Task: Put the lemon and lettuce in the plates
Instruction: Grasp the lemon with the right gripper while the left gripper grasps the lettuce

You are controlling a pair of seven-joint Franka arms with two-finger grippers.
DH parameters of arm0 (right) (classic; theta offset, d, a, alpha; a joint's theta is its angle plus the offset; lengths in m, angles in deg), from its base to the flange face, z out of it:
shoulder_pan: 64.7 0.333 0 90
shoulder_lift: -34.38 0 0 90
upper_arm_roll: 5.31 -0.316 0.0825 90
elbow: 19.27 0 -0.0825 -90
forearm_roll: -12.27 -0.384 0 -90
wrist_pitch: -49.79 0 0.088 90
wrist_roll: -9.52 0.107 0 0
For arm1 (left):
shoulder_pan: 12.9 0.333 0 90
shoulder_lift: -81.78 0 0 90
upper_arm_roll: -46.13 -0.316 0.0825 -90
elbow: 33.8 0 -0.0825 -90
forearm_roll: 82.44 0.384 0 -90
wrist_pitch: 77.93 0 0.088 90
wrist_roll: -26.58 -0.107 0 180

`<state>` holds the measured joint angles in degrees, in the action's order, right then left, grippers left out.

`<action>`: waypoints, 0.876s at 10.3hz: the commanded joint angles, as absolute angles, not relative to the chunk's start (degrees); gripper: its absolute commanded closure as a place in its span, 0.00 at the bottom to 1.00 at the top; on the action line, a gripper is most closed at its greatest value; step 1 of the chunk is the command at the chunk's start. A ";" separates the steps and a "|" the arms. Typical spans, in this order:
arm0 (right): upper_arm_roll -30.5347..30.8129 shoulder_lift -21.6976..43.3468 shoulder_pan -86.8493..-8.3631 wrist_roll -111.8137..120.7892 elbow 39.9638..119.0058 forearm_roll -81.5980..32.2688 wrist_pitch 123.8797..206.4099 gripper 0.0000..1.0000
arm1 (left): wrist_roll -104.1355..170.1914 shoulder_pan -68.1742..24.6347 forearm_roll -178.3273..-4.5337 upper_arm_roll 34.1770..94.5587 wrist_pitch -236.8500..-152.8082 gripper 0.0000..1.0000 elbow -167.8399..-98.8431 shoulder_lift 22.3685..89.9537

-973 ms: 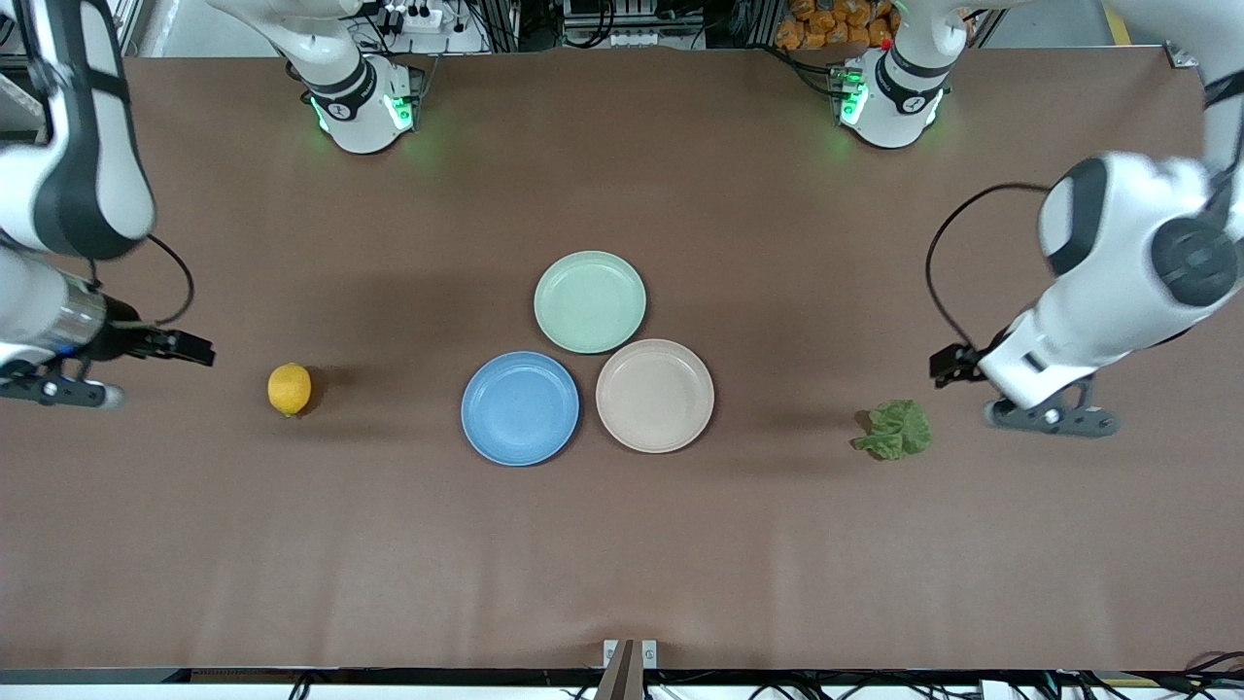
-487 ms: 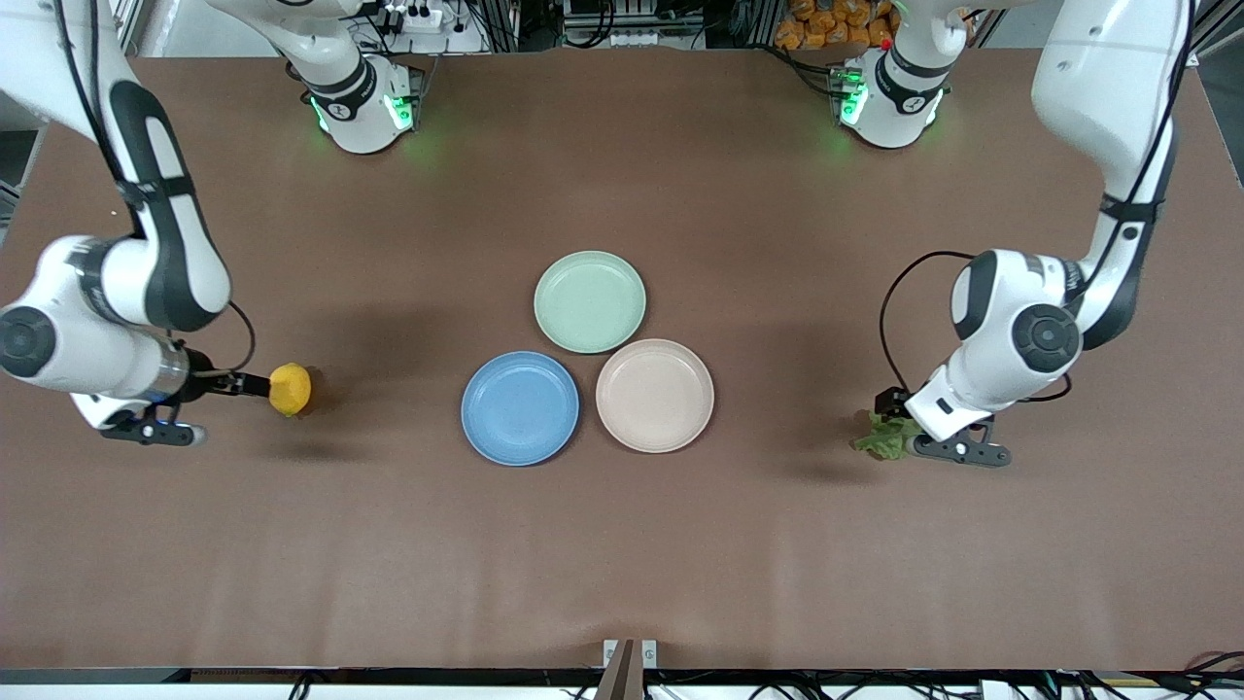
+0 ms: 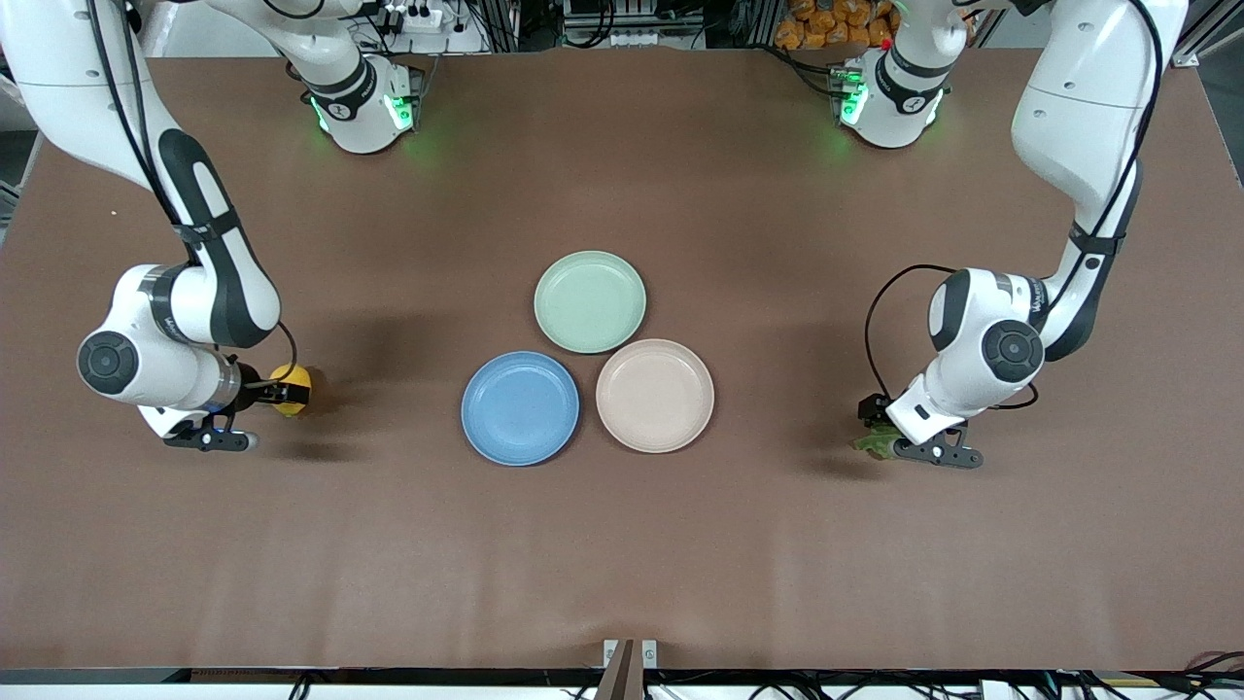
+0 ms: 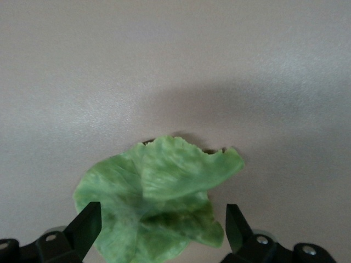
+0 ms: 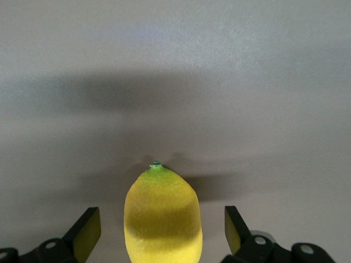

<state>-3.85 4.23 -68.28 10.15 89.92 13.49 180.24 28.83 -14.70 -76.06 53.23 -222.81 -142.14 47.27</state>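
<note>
Down on the table toward the right arm's end, the lemon (image 5: pixel 163 215) lies between the spread fingers of the right gripper (image 5: pixel 163 230), ungripped. Toward the left arm's end, the lettuce (image 4: pixel 156 200) lies likewise inside the open left gripper (image 4: pixel 162 227). The blue plate (image 3: pixel 520 408) and beige-pink plate (image 3: pixel 654 395) lie between them.

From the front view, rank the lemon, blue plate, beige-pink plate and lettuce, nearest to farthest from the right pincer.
1. lemon, between the right pincer fingers.
2. blue plate, mid-table.
3. beige-pink plate, beside the blue one.
4. lettuce, at the left arm's end, under the left pincer.
</note>
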 commanded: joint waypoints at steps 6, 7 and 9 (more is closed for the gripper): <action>-4.34 3.44 -68.48 9.87 90.68 13.67 180.22 0.69 | 28.86 -14.57 -74.88 52.02 -221.21 1.00 -142.44 50.04; -4.43 4.05 -68.05 10.13 90.07 13.68 179.78 0.91 | 28.95 -14.91 -74.88 52.11 -217.80 1.00 -141.83 52.32; -8.27 4.32 -67.96 13.36 83.52 13.59 171.66 1.00 | 35.59 -18.06 -74.88 52.28 -205.62 1.00 -135.80 54.18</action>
